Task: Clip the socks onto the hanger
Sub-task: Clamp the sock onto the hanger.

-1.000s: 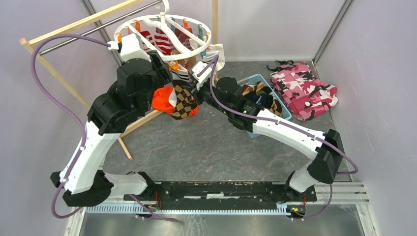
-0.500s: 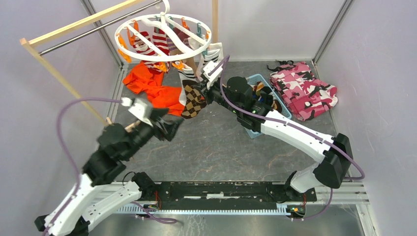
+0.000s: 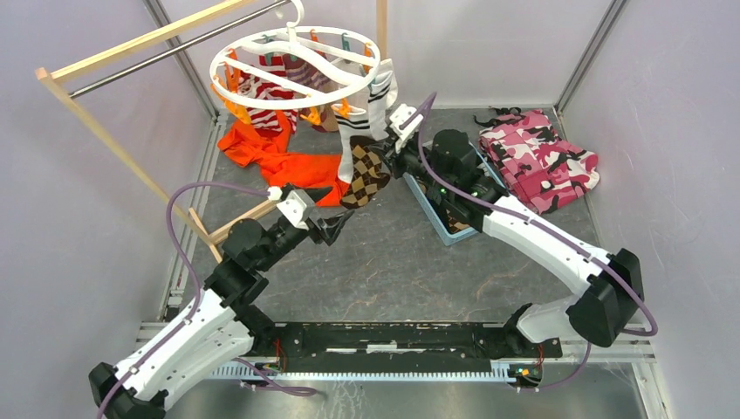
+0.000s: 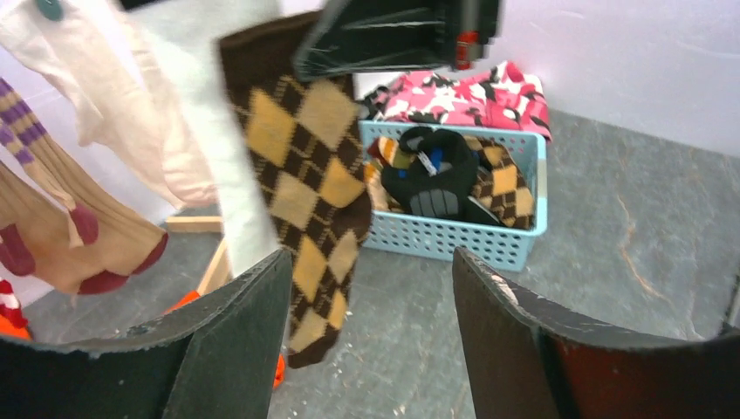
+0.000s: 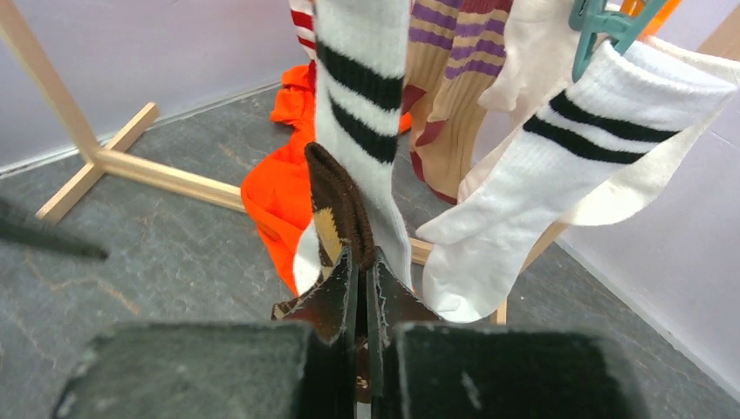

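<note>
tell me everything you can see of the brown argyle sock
The brown argyle sock is soft knit, dark brown with tan diamonds. It hangs limp, almost upright, pinched near its plain brown upper end by the shut right gripper, lower end dangling off the floor. It rests against a white sock with black stripes.

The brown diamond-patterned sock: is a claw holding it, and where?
The right claw is shut on the brown argyle sock near its plain brown top end; the rest hangs free. The left claw holds nothing.
</note>
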Controlling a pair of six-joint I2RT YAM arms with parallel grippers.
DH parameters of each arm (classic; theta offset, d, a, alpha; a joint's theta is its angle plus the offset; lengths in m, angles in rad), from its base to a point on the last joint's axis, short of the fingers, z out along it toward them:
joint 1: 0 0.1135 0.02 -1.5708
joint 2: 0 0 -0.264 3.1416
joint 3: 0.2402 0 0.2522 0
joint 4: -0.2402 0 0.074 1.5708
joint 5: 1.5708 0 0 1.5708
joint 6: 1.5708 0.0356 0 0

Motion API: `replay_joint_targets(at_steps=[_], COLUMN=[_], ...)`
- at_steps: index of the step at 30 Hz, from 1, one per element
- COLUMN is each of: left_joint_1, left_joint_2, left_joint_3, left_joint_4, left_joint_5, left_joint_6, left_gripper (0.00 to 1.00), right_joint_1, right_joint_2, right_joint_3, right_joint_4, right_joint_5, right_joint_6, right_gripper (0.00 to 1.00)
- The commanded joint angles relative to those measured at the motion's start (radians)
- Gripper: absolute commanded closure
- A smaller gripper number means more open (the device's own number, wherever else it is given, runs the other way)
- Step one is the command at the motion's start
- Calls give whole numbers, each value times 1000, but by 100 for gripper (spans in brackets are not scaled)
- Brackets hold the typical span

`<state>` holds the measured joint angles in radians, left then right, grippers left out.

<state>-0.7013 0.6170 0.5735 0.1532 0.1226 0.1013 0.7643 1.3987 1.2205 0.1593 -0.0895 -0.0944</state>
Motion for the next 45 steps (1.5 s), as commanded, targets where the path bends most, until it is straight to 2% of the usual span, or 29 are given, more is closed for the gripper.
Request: replay_joint_targets(at_steps=[1,4,8,11,20,26,28,31,32,35,38,41,45], left_joint_1=[149,248,272,273,273,273,273,273,273,275,277,283,295], left_joint_2=[46,106,180,226,303,335,341,342,338,316,295,296,305], left_joint_3=[-50,-66,-34,-19,-11,-16,-18,-23,-25,-45,-59,-62,-63], left_joint_4=[307,435,493,558,730,782,786,764,753,741,733,734,742], left_joint_5=[253,425,527,567,588,571,566,555,545,492,454,451,469], left_joint_6=[-65,-170,-193,-230,-322,-341,-339,-333,-330,-317,-294,-290,-296], left_gripper=[28,30,36,40,40,56,72,83,83,66,57,59,75], right_joint_1=[-74,-104,-108,-108,-108,-108,-108,-108,-109,-109,-108,-108,-107], right_joint_2=[-98,-171,-223,-214,-133,-86,-71,-54,-49,-36,-30,-25,-16], right_joint_3=[-29,-80,-105,-85,-21,13,25,40,44,61,68,75,82], right_joint_4=[6,-4,-51,-88,-68,-52,-41,-23,-18,-8,-2,0,6], right_joint_5=[-234,-373,-493,-561,-669,-723,-729,-735,-737,-745,-753,-761,-763], right_joint_6=[-85,-169,-254,-266,-197,-175,-159,-141,-136,-123,-113,-107,-94], right_gripper=[100,100,100,100,100,100,100,100,100,100,100,100,100])
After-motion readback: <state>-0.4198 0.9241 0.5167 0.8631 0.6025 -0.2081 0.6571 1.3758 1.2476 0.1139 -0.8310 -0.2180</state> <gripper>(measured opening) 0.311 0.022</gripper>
